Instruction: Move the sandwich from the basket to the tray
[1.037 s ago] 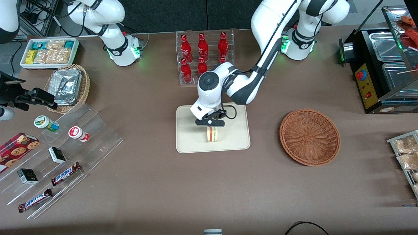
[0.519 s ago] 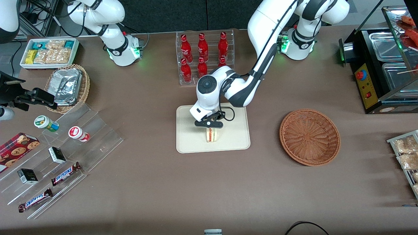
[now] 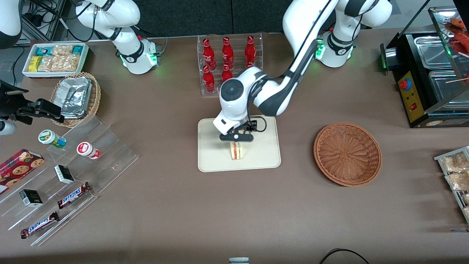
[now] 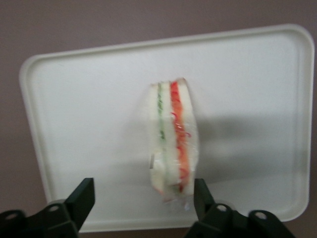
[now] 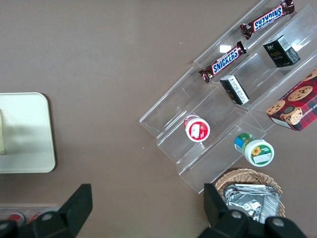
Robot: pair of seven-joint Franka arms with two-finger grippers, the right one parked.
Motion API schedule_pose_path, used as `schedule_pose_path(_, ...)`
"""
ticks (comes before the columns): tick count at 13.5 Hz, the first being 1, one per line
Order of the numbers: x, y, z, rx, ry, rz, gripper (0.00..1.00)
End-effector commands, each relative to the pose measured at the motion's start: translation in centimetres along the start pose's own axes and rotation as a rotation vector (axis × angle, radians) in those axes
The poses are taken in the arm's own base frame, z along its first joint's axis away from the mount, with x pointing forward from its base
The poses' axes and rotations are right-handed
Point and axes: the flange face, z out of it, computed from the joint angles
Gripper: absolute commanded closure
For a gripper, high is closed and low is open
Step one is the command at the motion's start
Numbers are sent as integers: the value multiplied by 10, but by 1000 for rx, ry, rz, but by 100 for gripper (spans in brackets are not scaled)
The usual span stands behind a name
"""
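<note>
The sandwich (image 3: 237, 151) stands on its edge on the cream tray (image 3: 212, 154), its red, white and green layers facing up. My left gripper (image 3: 236, 141) hangs just above it, open. In the left wrist view the sandwich (image 4: 171, 134) rests on the tray (image 4: 89, 109) between my spread fingers, and the gripper (image 4: 142, 198) holds nothing. One finger (image 4: 202, 194) is close beside the sandwich's end. The reddish-brown basket (image 3: 347, 154) sits empty beside the tray, toward the working arm's end. The tray (image 5: 25, 134) also shows in the right wrist view.
A clear rack of red bottles (image 3: 229, 62) stands just farther from the front camera than the tray. An acrylic stepped shelf with snacks (image 3: 66, 172), a tan basket of foil packs (image 3: 75, 97) and a white bin (image 3: 55, 58) lie toward the parked arm's end. A black food warmer (image 3: 432, 73) stands at the working arm's end.
My gripper has risen a little above the sandwich and the arm's elbow has shifted. The sandwich stays standing on the tray.
</note>
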Motion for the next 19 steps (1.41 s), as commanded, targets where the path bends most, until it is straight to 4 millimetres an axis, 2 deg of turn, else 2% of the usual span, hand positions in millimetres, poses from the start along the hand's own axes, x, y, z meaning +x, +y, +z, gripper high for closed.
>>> schedule_pose_path(1, 10, -43, -74, 4, 20, -80, 0)
schedule_pose_path(5, 29, -130, -160, 26, 20, -191, 0)
schedule_pose_path(8, 50, -220, -205, 11, -8, -161, 0)
schedule_pose_path(13, 65, -367, -248, -25, -52, -41, 0)
schedule_pose_path(16, 64, -426, -262, -26, -72, 14, 0)
schedule_pose_path(19, 52, -483, -279, -44, -71, 48, 0)
